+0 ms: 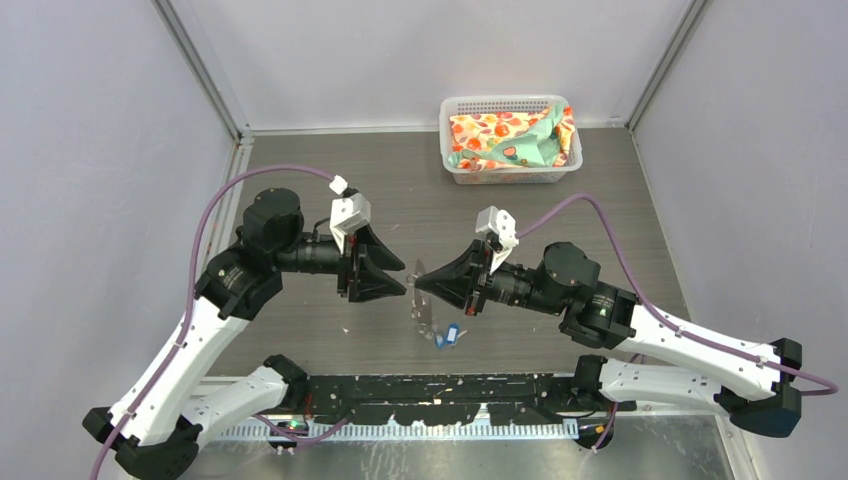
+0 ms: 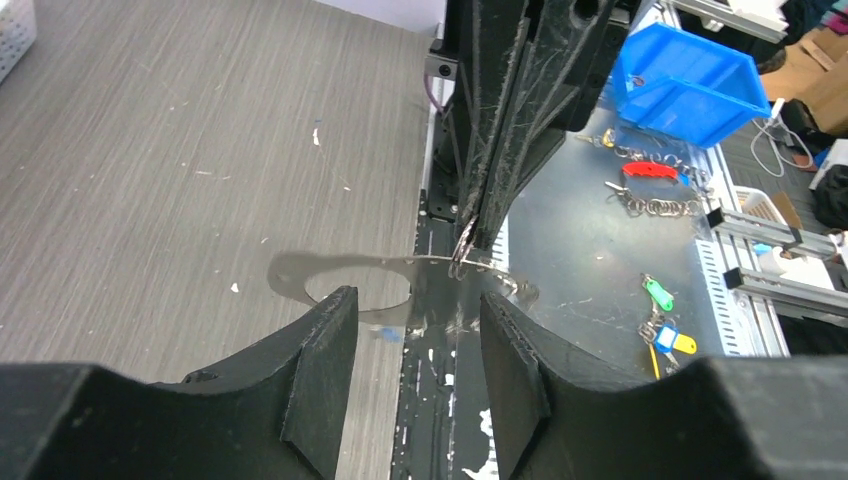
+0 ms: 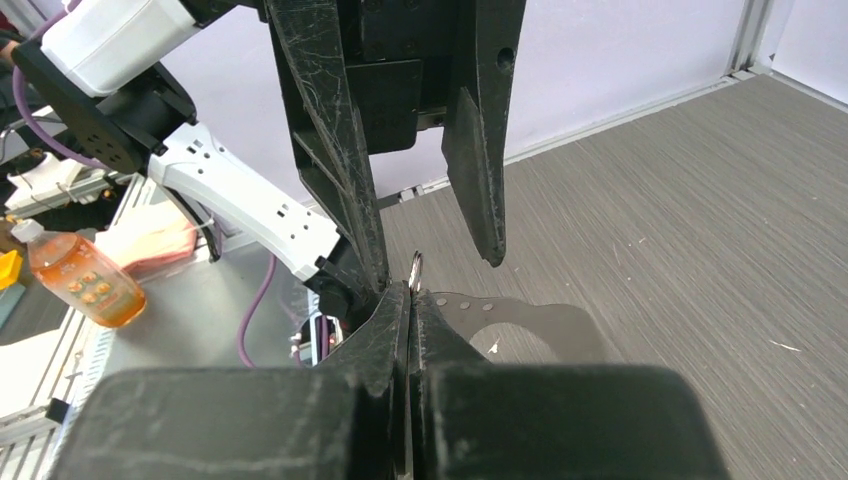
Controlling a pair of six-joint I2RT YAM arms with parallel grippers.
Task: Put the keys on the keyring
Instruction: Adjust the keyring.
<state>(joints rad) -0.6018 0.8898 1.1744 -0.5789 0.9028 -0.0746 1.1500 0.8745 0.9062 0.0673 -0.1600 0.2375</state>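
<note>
Right pincer [image 3: 411, 300]: jaws together, clamped on the keyring [image 3: 416, 270]. A small arc of the ring stands just clear of the tips. Left pincer [image 2: 415, 300]: jaws apart, gripping nothing, and directly facing the right pincer's tips with the ring just beyond the gap. A flat silver tag [image 2: 300, 275] with a round hole reaches sideways from the ring. The keys [image 1: 450, 333] lie just beside the right pincer's tip, on the side of the arm bases. Whether they hang or rest on the counter [image 1: 300, 180] cannot be told.

Containers: a white basket [image 1: 455, 170] well beyond both pincers holds patterned cloth [image 1: 505, 140]. A blue bin [image 2: 690, 85] sits off the counter, its contents unseen.

Only the left wrist view shows that bin and the spare key bunches [image 2: 665, 325] near it. Only the right wrist view shows a bottle of orange liquid [image 3: 85, 280]. Only the top view shows the basket's contents.
</note>
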